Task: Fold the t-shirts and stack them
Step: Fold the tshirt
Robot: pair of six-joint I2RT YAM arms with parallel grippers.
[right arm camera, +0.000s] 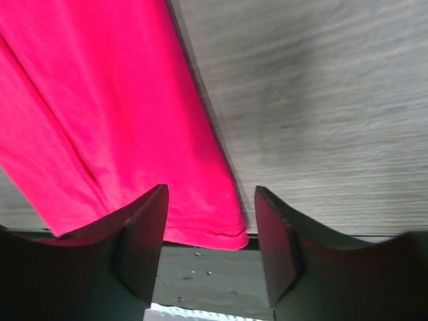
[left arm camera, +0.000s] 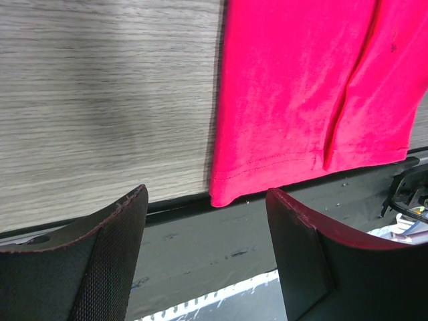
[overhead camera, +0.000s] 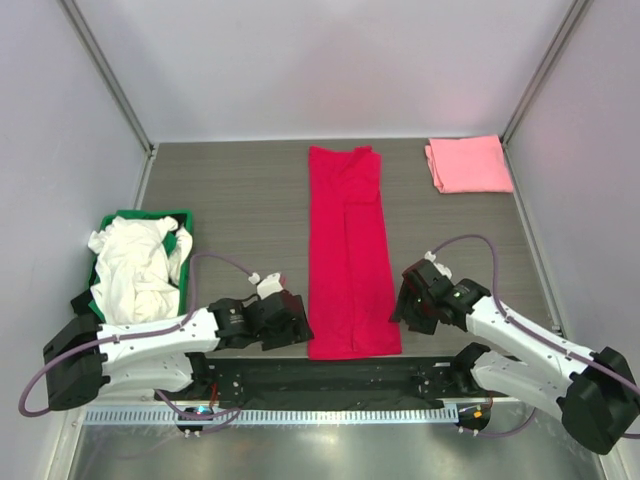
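Note:
The crimson-red t-shirt (overhead camera: 347,255) lies folded into a long narrow strip down the middle of the table, its hem at the near edge. My left gripper (overhead camera: 292,332) is open and empty just left of the hem's near-left corner (left arm camera: 224,194). My right gripper (overhead camera: 403,310) is open and empty just right of the hem's near-right corner (right arm camera: 231,234). The light pink t-shirt (overhead camera: 468,164) lies folded at the far right. The white t-shirt (overhead camera: 138,268) is crumpled in the green crate (overhead camera: 184,220) at the left.
A black mounting strip (overhead camera: 320,378) and a white ribbed rail (overhead camera: 300,414) run along the near edge below the red hem. Grey walls enclose the table on three sides.

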